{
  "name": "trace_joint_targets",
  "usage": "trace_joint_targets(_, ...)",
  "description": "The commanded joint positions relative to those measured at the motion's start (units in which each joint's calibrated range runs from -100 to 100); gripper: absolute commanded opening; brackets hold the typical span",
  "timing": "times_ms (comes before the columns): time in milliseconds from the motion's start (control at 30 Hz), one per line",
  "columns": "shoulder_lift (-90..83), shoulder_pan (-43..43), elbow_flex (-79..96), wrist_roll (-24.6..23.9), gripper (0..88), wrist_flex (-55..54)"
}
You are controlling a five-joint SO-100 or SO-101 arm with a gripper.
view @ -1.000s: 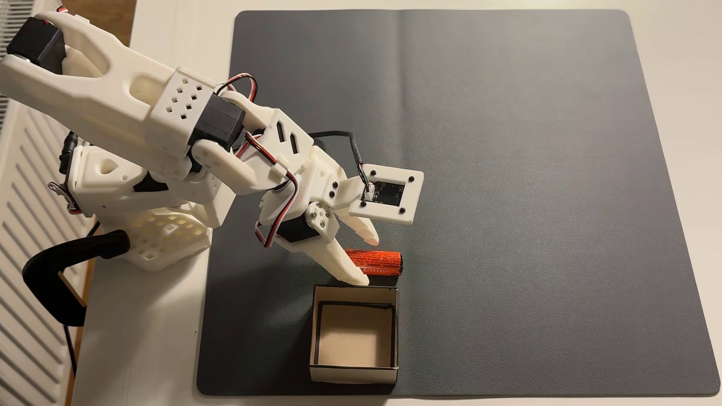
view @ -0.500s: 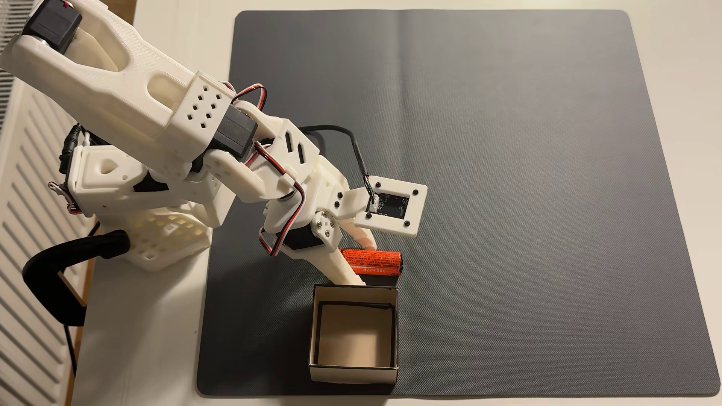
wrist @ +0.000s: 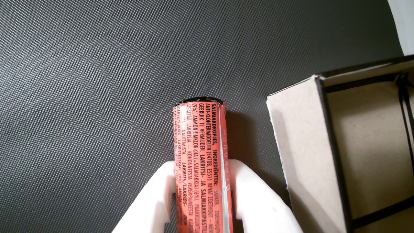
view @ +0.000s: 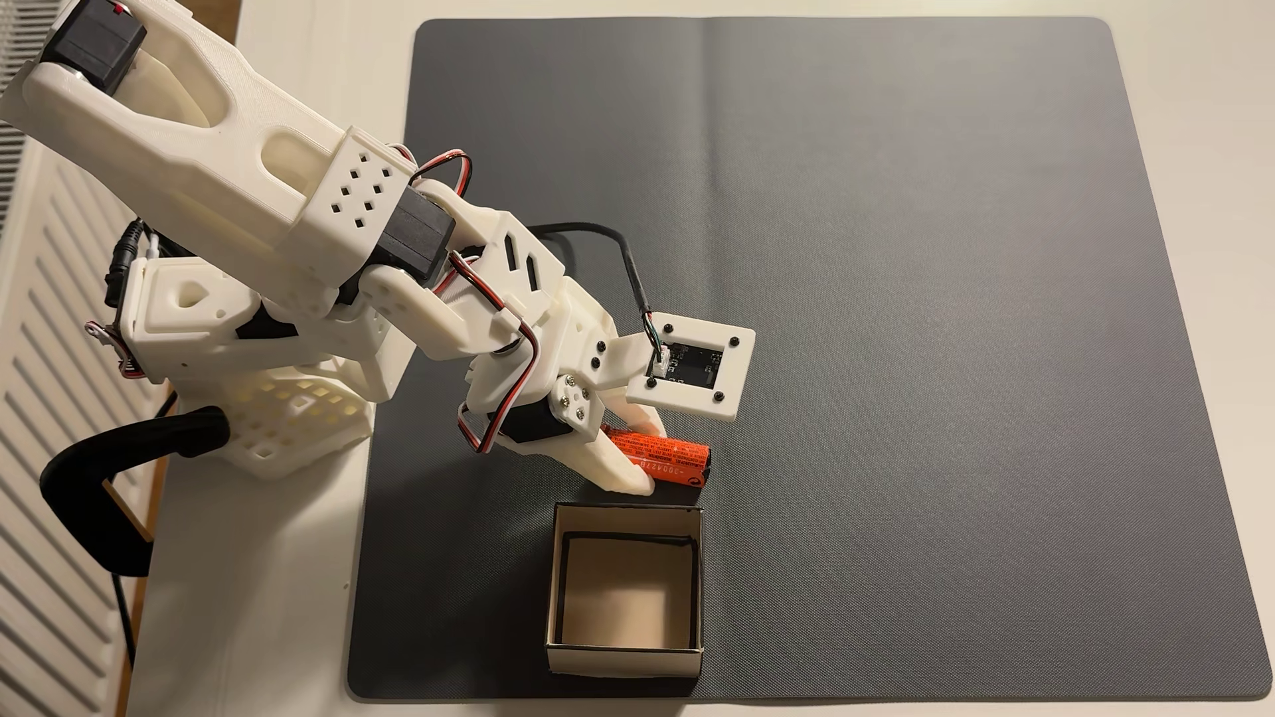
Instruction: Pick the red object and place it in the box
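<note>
The red object (view: 679, 458) is a small orange-red cylinder with black print, lying on the dark mat just above the box in the fixed view. My white gripper (view: 650, 455) straddles its left half, one finger on each side, shut on it. In the wrist view the red object (wrist: 200, 145) runs up from between my two white fingers (wrist: 161, 191), which press its sides, and its black end points away from my gripper (wrist: 203, 163). The box (view: 624, 518) is open-topped cardboard and nothing lies on its tan floor. It stands close to the cylinder, and its wall (wrist: 300, 136) is at the right in the wrist view.
A dark grey mat (view: 897, 276) covers most of the white table, bare to the right and above. The arm's base (view: 262, 358) and a black clamp (view: 103, 482) sit at the left edge. The wrist camera mount (view: 690, 365) juts out over the cylinder.
The gripper came down over the red object and its fingers closed on it. The cylinder's left end shifted slightly, so it now lies a little tilted.
</note>
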Motion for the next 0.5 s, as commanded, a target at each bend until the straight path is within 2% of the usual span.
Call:
trace_joint_targets(0, 0.0, -0.37, -2.35, 0.15, 0.7, 0.79)
trace_joint_targets(233, -0.08, -0.74, -19.85, -0.22, 0.7, 19.24)
trace_joint_targets(467, -5.1, -1.48, -30.56, -1.88, 0.7, 31.82)
